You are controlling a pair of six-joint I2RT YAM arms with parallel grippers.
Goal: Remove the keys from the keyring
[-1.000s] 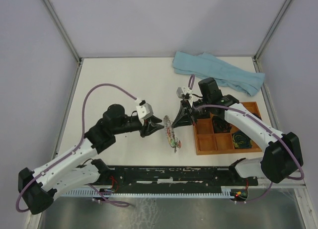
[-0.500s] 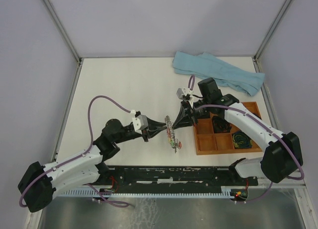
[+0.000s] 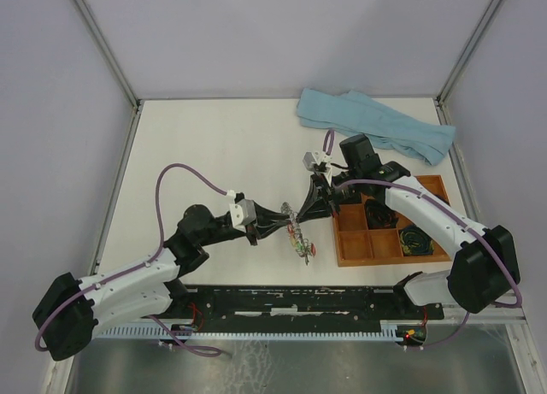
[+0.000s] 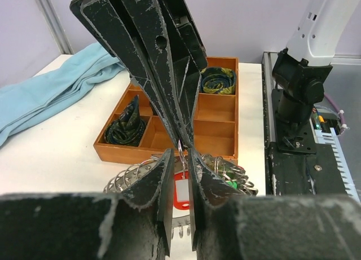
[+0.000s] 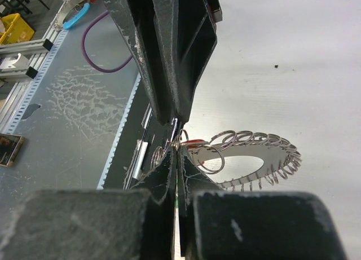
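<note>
You had the right gripper (image 5: 176,154) with its black fingers pressed flat together, apparently nipping one thin wire loop of the silvery-grey metal keyring (image 3: 297,236), which stood on edge over the white table (image 3: 214,155) between the two arms, just left of the wooden compartment tray (image 4: 124,153). Your left gripper (image 4: 180,158) faced it tip to tip, its fingers only a narrow slit apart; the small red plastic key tag (image 4: 180,193) showed in that slit, but I could not tell whether the pads had truly bitten on the thin loop in front of it. To do this step well, you needed to close squarely on the thin metal loop between the fingertips, not on the tag beyond it, hold the right arm steady, and draw the key along its loop rather than yank it. The ring was hard, shiny and fringed with slippery coils; the thin loop was smooth and tiny, so a shallow pinch could slip
</note>
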